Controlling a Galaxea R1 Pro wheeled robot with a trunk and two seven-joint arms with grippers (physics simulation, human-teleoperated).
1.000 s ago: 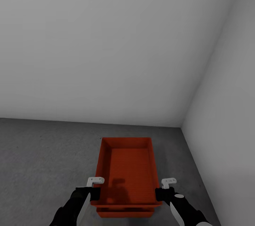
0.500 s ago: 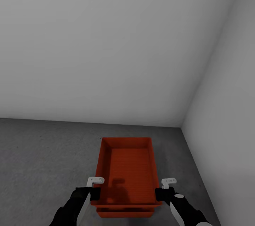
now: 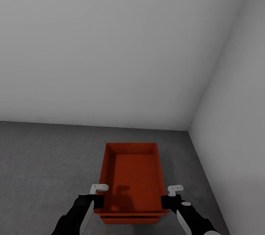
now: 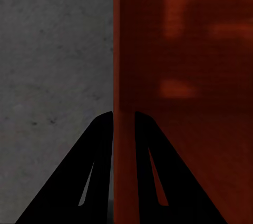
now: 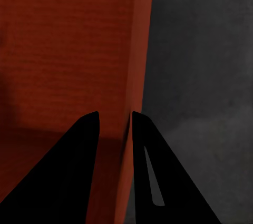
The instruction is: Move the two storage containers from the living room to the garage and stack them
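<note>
In the garage, a red-orange storage container [image 3: 134, 176] is held between my two arms, long side pointing away from me. My left gripper [image 3: 98, 200] is shut on its left wall near the front corner, and my right gripper [image 3: 167, 200] is shut on its right wall. Under its near edge shows a strip of the second container [image 3: 130, 220], lined up beneath it on the floor [image 3: 44, 161]. In the left wrist view, the gripper [image 4: 124, 121] pinches the thin wall of the container [image 4: 184, 76]. The right wrist view has its gripper [image 5: 115, 118] pinching the container [image 5: 68, 50] wall likewise.
A plain pale grey back wall [image 3: 110, 43] meets the right side wall [image 3: 239, 117] in a corner just beyond the containers. Dark grey concrete floor spreads out to the left, and a narrower strip runs along the right wall.
Almost nothing has moved. The strip of the lower container under the held one's near edge looks slightly thinner now.
</note>
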